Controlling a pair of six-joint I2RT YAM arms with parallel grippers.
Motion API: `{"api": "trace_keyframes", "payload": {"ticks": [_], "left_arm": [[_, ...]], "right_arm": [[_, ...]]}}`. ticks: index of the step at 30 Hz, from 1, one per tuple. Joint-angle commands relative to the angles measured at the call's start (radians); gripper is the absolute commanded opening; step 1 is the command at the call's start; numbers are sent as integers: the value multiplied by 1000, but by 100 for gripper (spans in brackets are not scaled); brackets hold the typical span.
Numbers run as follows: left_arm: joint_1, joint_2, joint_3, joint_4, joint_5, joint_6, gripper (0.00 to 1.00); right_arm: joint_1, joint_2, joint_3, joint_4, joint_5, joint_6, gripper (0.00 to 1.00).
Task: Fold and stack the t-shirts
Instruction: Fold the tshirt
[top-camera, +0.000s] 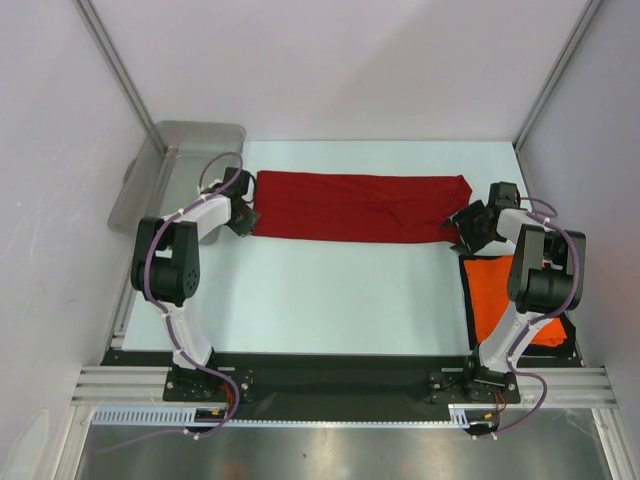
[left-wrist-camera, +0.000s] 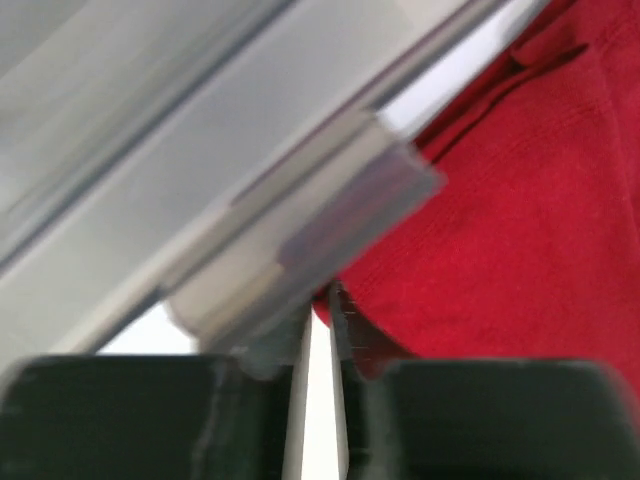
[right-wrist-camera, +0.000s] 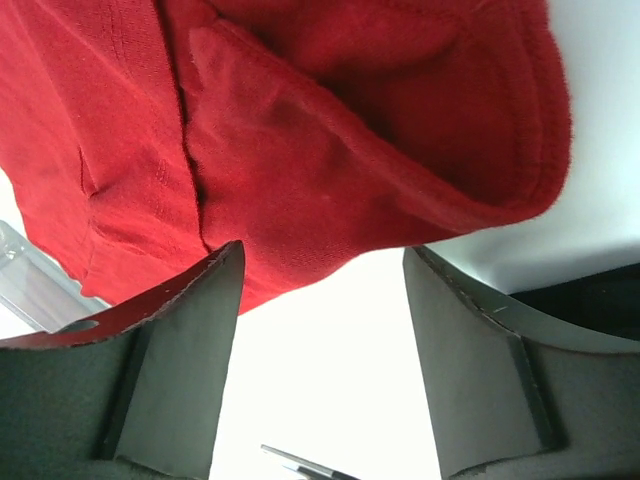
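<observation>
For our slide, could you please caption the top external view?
A dark red t-shirt, folded into a band, lies between left claw and right claw; an orange t-shirt lies under the right arm.

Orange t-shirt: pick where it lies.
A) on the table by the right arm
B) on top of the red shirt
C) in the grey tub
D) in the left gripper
A: the orange t-shirt lies flat on the table, partly under the right arm.
</observation>
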Motion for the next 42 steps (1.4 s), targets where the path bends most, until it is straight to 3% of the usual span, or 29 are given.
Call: {"api": "trace_keyframes", "payload": {"ticks": [1, 3, 11, 13, 14, 15, 17, 22, 28, 31, 35, 37, 42], "left_arm": [[11, 29, 18, 20, 9, 67, 8], [11, 33, 27, 14, 6, 78, 0], [11, 13, 12, 25, -7, 144, 0], [13, 5, 4, 35, 11, 161, 11], [11, 5, 3, 39, 16, 173, 33], [10, -3, -2, 37, 17, 171, 42], [10, -13, -13, 45, 32, 165, 50], [10, 5, -11, 40, 32, 159, 51], [10, 54, 1, 40, 52, 135, 48], [13, 59, -13, 71, 74, 145, 38], [16, 40, -17, 91, 83, 199, 10], [14, 29, 6, 71, 72, 240, 2], [5, 10, 33, 17, 37, 314, 0]], "right_arm": [[-8, -20, -16, -42, 76, -6, 69], [-8, -17, -15, -38, 78, 0, 67], [-6, -12, -15, -10, 80, 28, 58], [-6, -14, -12, -9, 83, 26, 58], [-6, -14, -13, -9, 84, 25, 58], [-6, -15, -13, -7, 84, 23, 58], [-6, -18, -18, -7, 83, 23, 58], [-5, -30, -30, 7, 78, 33, 57], [-5, -34, -22, -1, 89, 40, 57], [-5, -26, -21, -5, 98, 45, 57], [-3, -11, -22, -4, 119, 45, 56], [-3, -6, -24, 1, 126, 42, 53], [-3, 9, -22, 44, 113, 39, 41]]}}
